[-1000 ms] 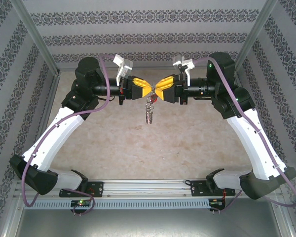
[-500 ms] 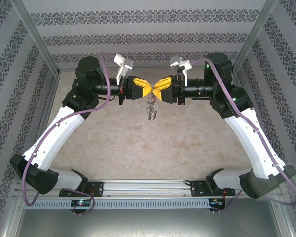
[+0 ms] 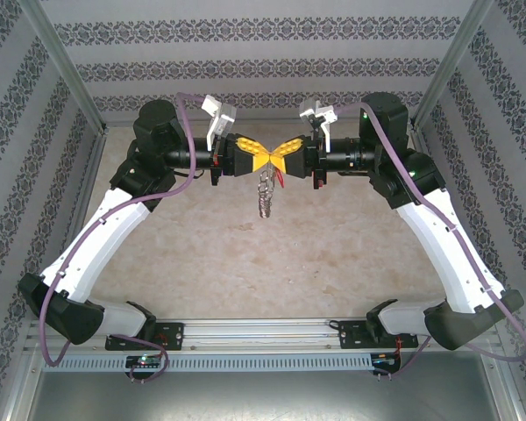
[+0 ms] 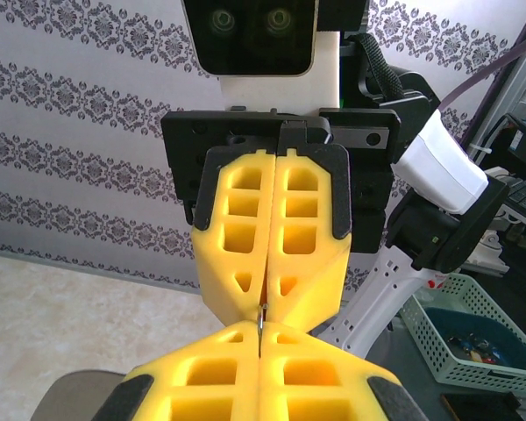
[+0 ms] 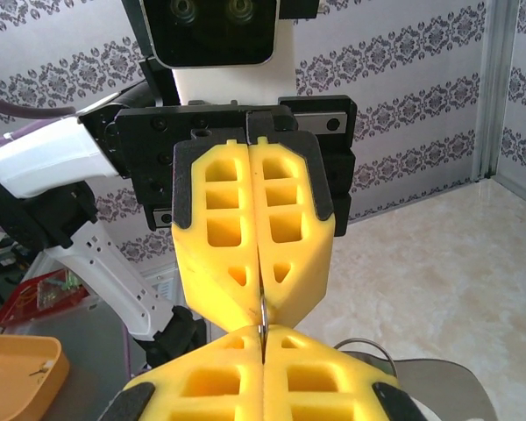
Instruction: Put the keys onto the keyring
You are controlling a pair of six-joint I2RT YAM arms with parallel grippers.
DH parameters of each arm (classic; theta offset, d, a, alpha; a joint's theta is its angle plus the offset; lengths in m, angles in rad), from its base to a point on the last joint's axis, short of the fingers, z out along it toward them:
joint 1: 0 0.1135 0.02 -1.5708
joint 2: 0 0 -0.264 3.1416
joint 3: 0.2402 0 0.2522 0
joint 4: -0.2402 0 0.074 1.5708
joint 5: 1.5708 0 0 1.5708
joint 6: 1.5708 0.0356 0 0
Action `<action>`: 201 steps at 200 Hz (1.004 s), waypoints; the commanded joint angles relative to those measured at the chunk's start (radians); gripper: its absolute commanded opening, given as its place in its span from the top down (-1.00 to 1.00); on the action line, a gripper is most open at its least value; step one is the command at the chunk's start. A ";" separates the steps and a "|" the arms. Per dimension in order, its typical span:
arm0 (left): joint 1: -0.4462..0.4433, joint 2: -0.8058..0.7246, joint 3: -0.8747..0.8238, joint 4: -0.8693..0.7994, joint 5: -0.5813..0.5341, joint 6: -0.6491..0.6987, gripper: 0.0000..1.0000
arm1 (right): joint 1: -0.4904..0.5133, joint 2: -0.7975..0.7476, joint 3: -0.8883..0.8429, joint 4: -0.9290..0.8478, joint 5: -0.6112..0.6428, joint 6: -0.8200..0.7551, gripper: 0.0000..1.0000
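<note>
Keyring (image 3: 264,197) hangs in the air above the far middle of the tabletop (image 3: 333,254), directly under the meeting tips of the left gripper (image 3: 264,163) and right gripper (image 3: 278,161). Both grippers are closed, pinching its thin metal top. A small red tag (image 3: 279,180) sits just below the right tips.

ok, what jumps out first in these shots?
Two yellow tools, the left tool and the right tool, are shut and meet tip to tip in mid-air over the far side of the table. A silvery keyring dangles from where they meet, with a small red piece near its top.
</note>
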 commanded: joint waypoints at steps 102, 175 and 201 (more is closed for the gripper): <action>-0.022 0.036 0.268 -0.575 -0.181 0.478 0.53 | -0.003 -0.003 0.095 -0.213 0.176 -0.289 1.00; -0.102 0.120 0.393 -0.785 -0.356 0.618 0.46 | 0.063 0.046 0.196 -0.393 0.318 -0.491 1.00; -0.119 0.138 0.404 -0.809 -0.383 0.632 0.45 | 0.082 0.064 0.225 -0.446 0.354 -0.536 1.00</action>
